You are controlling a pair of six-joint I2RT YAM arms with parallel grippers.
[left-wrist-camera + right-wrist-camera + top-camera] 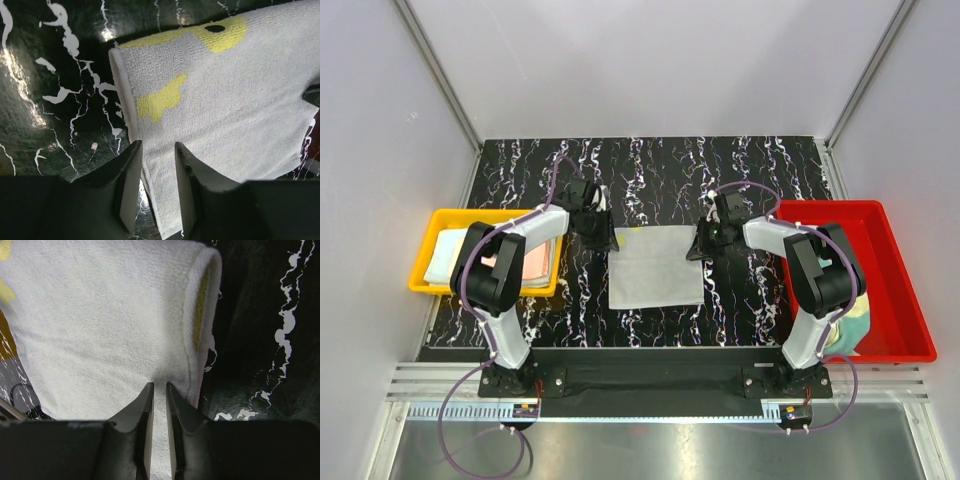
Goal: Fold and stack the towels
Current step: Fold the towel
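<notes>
**1. Workpiece.** One white terry towel (657, 268) w/ yellow patches lies flat on the black white-veined counter (650, 170) as a rough rectangle. Close up, one yellow patch carries a small dark spot. The towel's side edges look doubled over, forming a rounded rim w/ yellow showing inside the lap.

**2. Left gripper (158, 145).** Sits at the towel's far-left corner, tips over the towel's left edge. Jaws are partly apart. The edge runs flat through the gap w/o bunching, so nothing is pinched.

**3. Right gripper (159, 385).** Sits at the towel's far-right corner, just inboard of the rounded rim. Jaws stand at a narrow slit w/ cloth visible behind it. I cannot tell whether they nip the cloth or only rest over it.

**4. Surroundings.**
- Yellow plastic tray (490, 212): left of the towel and apart from it. It holds folded cloths (445, 255), one pale and one pink-orange.
- Red plastic tray (830, 204): right of the towel and apart from it. A pale green cloth (855, 325) is bunched at the tray's near end, partly hidden by the right arm.
</notes>
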